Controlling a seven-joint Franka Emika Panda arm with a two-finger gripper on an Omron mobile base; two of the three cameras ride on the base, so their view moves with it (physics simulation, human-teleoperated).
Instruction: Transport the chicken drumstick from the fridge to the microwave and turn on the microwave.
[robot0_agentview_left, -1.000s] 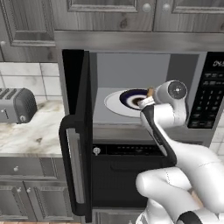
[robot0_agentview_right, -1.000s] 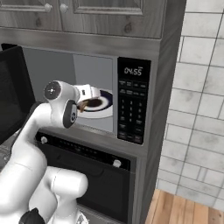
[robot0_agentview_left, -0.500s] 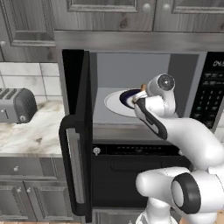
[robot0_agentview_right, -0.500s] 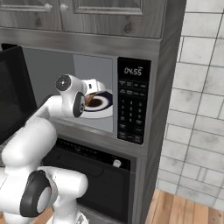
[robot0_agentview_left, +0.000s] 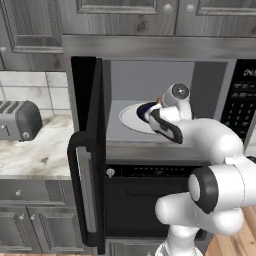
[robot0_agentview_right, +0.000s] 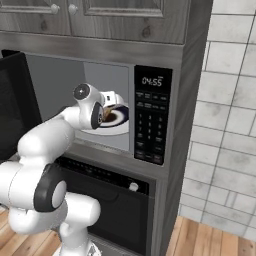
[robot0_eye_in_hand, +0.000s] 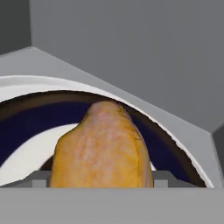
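Inside the built-in black and steel microwave (robot0_agentview_left: 165, 95) with its grey cavity, the white arm's two-finger gripper (robot0_agentview_right: 111, 100) reached over the white round turntable (robot0_agentview_left: 131, 118). A dark blue plate with a white ring around a dark brown centre (robot0_agentview_right: 119, 116) sat on that turntable, and the golden-brown, tapering chicken drumstick (robot0_eye_in_hand: 103, 146) was over the plate, between the gripper's widely spread jaws. Whether the pads actually pressed on the meat, or whether the drumstick already rested on the plate, could not be told from the hand view, since the fingertips were cut off at its lower edge.

To the left, the microwave's dark glass door (robot0_agentview_left: 92, 150) stood swung out, its long black vertical handle (robot0_agentview_left: 76, 187) toward the camera. The black button panel (robot0_agentview_right: 151, 125) with a lit clock flanked the cavity on the right. Below was a black oven front (robot0_agentview_right: 112, 200). A grey toaster (robot0_agentview_left: 20, 120) stood on the marbled countertop (robot0_agentview_left: 35, 157) well apart to the left, with grey wooden cabinets (robot0_agentview_left: 125, 17) above.

From the left base view the arm's white wrist hid most of the plate and the drumstick.
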